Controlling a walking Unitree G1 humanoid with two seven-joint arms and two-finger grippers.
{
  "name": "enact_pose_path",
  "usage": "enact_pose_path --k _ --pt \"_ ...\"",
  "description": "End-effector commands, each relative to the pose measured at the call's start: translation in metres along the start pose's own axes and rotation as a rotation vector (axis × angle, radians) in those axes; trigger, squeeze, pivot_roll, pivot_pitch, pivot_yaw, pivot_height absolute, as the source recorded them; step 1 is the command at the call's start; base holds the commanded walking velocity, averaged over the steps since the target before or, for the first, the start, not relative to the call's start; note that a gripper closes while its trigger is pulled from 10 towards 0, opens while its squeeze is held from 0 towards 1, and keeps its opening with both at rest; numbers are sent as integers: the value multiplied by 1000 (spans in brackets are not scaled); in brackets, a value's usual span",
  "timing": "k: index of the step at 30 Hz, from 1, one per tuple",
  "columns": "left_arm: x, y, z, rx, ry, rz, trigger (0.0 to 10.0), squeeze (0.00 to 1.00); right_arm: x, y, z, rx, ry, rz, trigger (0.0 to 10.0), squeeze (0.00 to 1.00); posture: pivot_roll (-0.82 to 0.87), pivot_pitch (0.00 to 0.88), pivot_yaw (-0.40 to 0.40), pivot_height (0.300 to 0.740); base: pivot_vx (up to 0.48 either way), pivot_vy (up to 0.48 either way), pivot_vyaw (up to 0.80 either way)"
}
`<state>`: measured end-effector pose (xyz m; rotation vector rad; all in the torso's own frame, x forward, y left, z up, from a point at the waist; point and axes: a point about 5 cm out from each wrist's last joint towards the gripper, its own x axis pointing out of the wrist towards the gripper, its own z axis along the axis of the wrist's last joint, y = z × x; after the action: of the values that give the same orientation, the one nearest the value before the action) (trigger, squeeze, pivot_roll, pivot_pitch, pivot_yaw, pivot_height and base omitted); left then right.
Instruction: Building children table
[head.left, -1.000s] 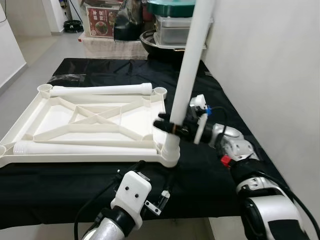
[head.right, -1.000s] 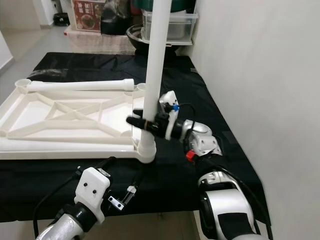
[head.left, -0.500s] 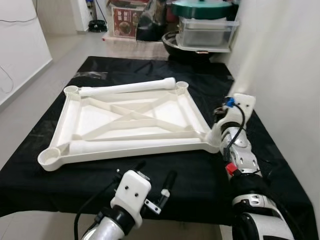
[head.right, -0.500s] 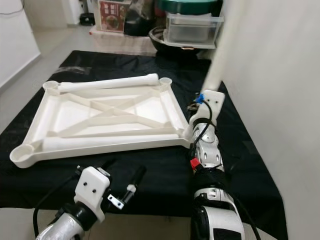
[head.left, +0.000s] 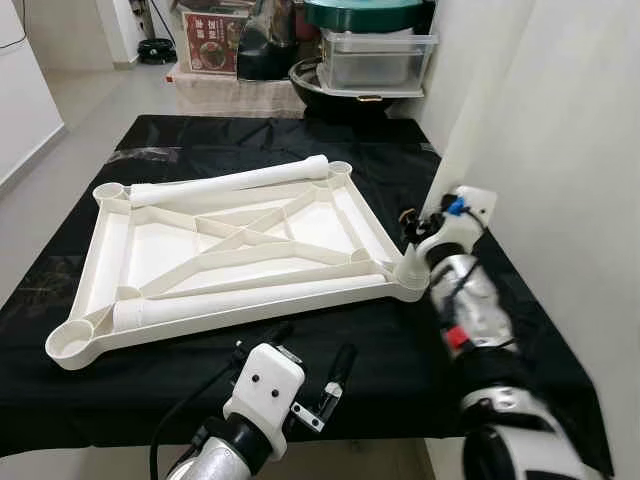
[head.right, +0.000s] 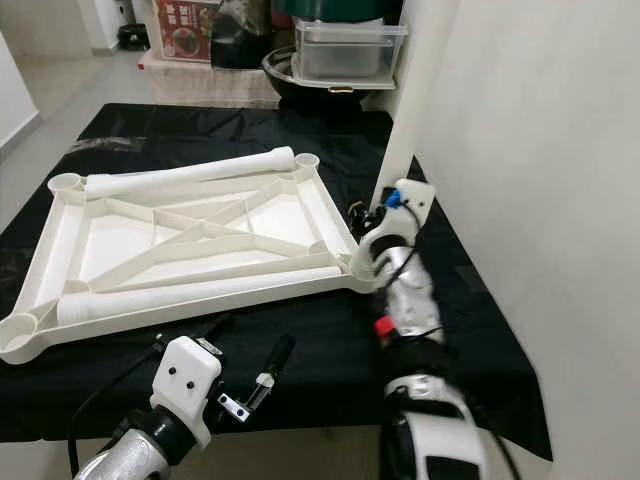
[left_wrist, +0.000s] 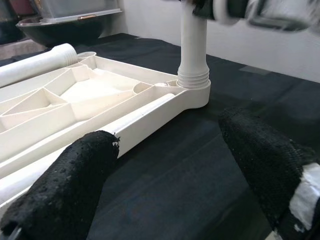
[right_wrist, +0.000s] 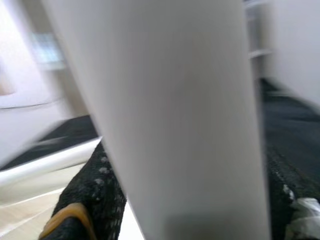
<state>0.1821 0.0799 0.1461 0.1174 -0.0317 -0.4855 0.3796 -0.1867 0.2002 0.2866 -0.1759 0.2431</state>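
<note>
The white table top (head.left: 230, 250) lies upside down on a table covered with black cloth (head.left: 200, 370), its ribbed underside facing up and a round socket at each corner. One white leg (left_wrist: 194, 45) stands upright in the corner socket nearest the robot's right arm, its threaded collar seated at the socket's rim. Two more legs lie loose on the frame: a far leg (head.left: 230, 181) rests along the far edge, and a near leg (head.left: 250, 298) rests along the near edge.

The right gripper (head.left: 412, 232) is at the upright leg, just above the corner socket; in the right wrist view the black fingers (right_wrist: 97, 190) sit on either side of the white tube, clamped on it.

The left gripper (head.left: 305, 350) hovers low over the cloth, just in front of the near edge of the table top, its two fingers spread apart with nothing between them.

Beyond the table, a clear storage box (head.left: 375, 58) and a dark bowl (head.left: 320, 85) stand by the white wall (head.left: 580, 150).
</note>
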Motion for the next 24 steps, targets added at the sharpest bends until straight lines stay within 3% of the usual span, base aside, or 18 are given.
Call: enact_pose_path --k 1,2,4,8,9,10,11,13,16,17,24 --pt "0 -1 -3 7 13 -4 10000 0 2 8 -1 77 38 168 10000 0 147 50 -71 740 0 0 0" --pt "0 -1 -3 8 13 -4 10000 0 0 8 0 100 67 254 10000 0 147 50 -71 740 0 0 0" --pt "0 -1 -3 8 13 -4 10000 0 0 8 0 100 67 254 10000 0 147 50 -71 740 0 0 0" --pt "0 0 -3 10 11 -1 10000 0 -22 21 -8 90 278 772 10000 0 152 46 -76 740 0 0 0" --pt "0 0 -3 10 11 -1 10000 0 -22 21 -8 90 278 772 10000 0 152 46 -76 740 0 0 0" --pt "0 0 -3 11 10 0 10000 0 -28 26 -11 85 324 887 10000 0 154 49 -76 740 0 0 0" --pt "0 0 -3 11 10 0 10000 0 -28 26 -11 85 324 887 10000 0 154 49 -76 740 0 0 0" --pt "0 1 -3 12 10 2 10000 0 -31 33 -15 74 378 1003 10000 0 157 49 -76 740 0 0 0" --pt "0 1 -2 13 9 3 10000 0 -30 38 -19 61 401 1044 10000 0 158 49 -77 740 0 0 0" --pt "0 1 -2 14 10 4 10000 0 -19 47 -24 20 405 1018 0 0 158 52 -74 740 0 0 0" --pt "-1 1 -2 14 11 4 10000 0 -12 49 -21 -11 357 968 0 0 158 53 -75 740 0 0 0"
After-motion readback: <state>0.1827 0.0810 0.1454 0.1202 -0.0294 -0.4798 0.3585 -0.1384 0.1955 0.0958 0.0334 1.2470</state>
